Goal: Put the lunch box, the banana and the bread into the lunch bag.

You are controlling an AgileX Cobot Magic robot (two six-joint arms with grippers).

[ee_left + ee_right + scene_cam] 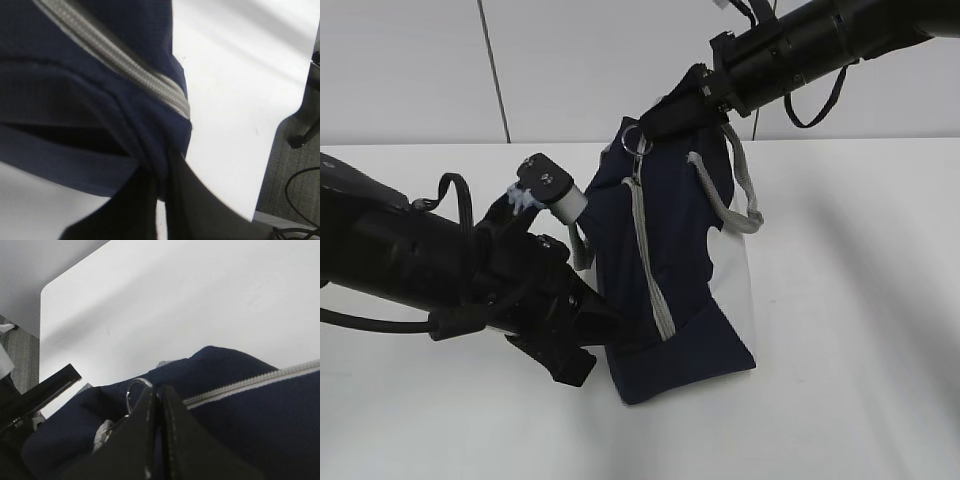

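Both grippers are pinching the lunch bag point(670, 250) with jaws closed: the right gripper point(672, 117) at the top corner on the ring pull point(631, 140), the left gripper point(588, 318) on fabric at the low end near 7 o'clock. The bag is sitting mid-table, its long axis and the grey zipper point(647, 250) running from 12 toward 6 o'clock, zipper looking closed. If either pinch slips, I judge the bag will sag; no food is showing.
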